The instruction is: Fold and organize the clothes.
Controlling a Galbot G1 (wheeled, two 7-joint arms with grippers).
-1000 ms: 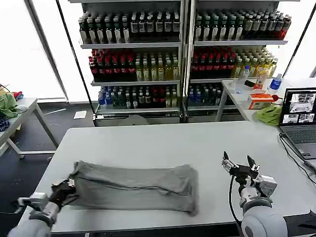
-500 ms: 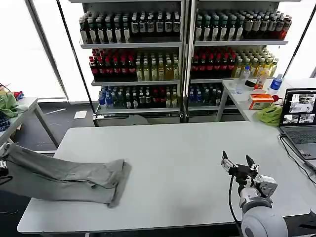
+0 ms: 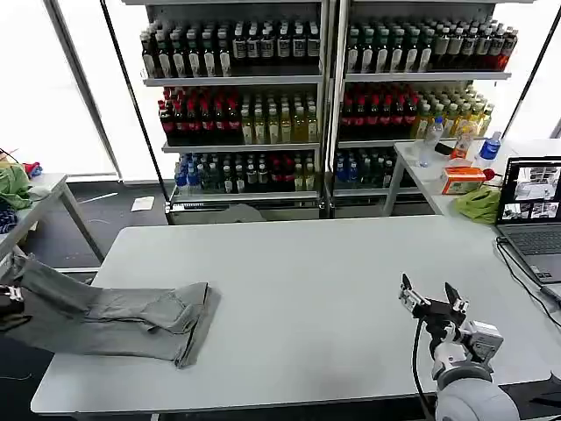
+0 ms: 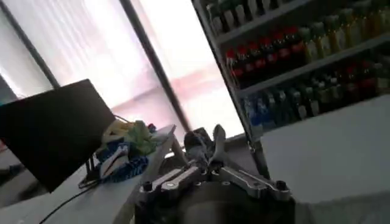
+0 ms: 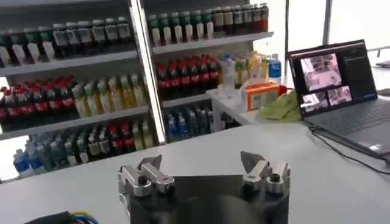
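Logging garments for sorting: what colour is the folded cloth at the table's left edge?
Plain light grey shirt, no print visible; the head view shows it best.

Shirt (image 3: 114, 320) lying at counter (image 3: 307, 281) left front corner, draping past left edge. Left gripper (image 3: 7, 298) sitting at far left, beyond counter edge, touching shirt end. Right gripper (image 3: 432, 303) hovering over counter right front, well apart from shirt, fingers (image 5: 149, 165) spread. Laptop (image 3: 532, 210) sitting at counter right edge. Drink shelves (image 3: 324, 96) standing behind counter. Side table (image 3: 35, 197) standing left, behind shirt.
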